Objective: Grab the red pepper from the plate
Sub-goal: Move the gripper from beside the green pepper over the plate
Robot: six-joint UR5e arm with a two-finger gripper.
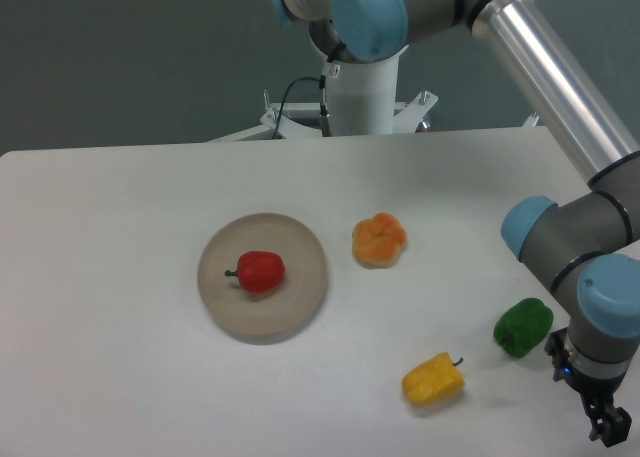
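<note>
Gloss on the red pepper (262,271) suggests a smooth, probably slippery skin, so a hold across its widest part is judged safer than one near the tapered ends. The pepper is seen lying on its side a little left of the middle of the plate (300,307), its short dark stem pointing left towards the rim. From its small size it is judged light, and likely a hollow or moulded piece that would be fairly stiff, though this cannot be confirmed by sight alone. The stem is judged too thin and short to be gripped; the rounded body, taken from above with the fingers set either side of it, crosswise to the stem, offers the better purchase. The gripper (608,425) is found at the lower right corner of the view, well apart from the plate, partly cut off by the frame edge; whether its fingers are spread or closed cannot be told. An orange pepper (379,240), a yellow pepper (433,380) and a green pepper (522,327) are lying on the table (110,227) between gripper and plate.
</note>
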